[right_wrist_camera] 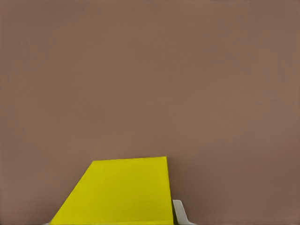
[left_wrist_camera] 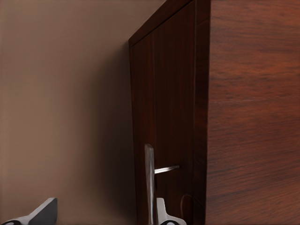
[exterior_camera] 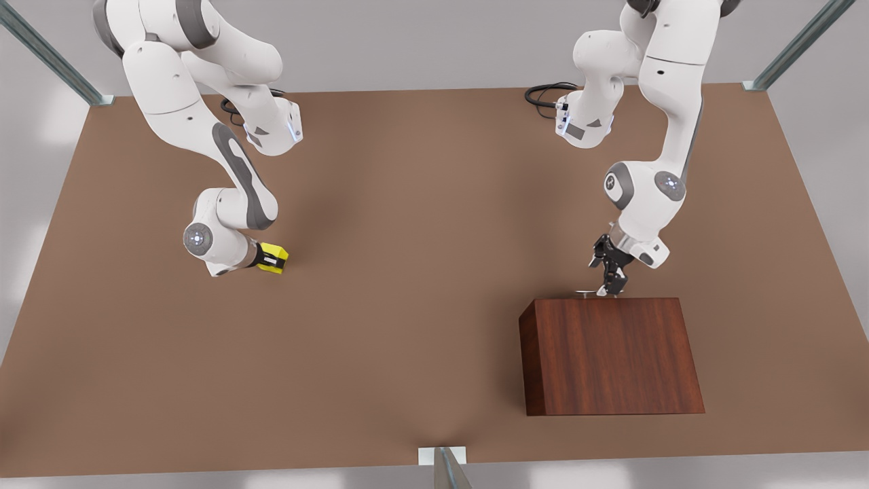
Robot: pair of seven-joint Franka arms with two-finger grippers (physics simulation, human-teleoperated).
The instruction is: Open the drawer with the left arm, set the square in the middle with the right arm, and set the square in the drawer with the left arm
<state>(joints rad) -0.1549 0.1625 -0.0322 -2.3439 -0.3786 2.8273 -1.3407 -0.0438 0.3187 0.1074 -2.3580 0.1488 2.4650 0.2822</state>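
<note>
A dark wood-grain cabinet [exterior_camera: 611, 356] sits closest, on the brown table [exterior_camera: 407, 305], toward the front view's right. Its drawer [left_wrist_camera: 164, 122] is on the far face, flush with the cabinet front and not pulled out, with a slim silver handle [left_wrist_camera: 149, 183] standing off it. The left arm [exterior_camera: 655, 136] reaches down from the far edge on that same side, and its black left gripper [exterior_camera: 611, 282] hangs at the cabinet's far top edge, right at the handle. In the left wrist view its fingers are spread: one fingertip [left_wrist_camera: 165, 213] sits just beside the handle, the other is well off to the side, and the bar is not pinched between them. Well apart, toward the front view's left, the right arm [exterior_camera: 224, 170] bends low over the table. The right gripper [exterior_camera: 271, 259] is closed around the square [exterior_camera: 275, 259], a small bright yellow cube, with a dark finger across its near face. The right wrist view shows the cube against bare table with one pale fingertip [right_wrist_camera: 180, 213] at its edge. Whether the cube touches the table or is lifted just clear of it, I cannot tell.
</note>
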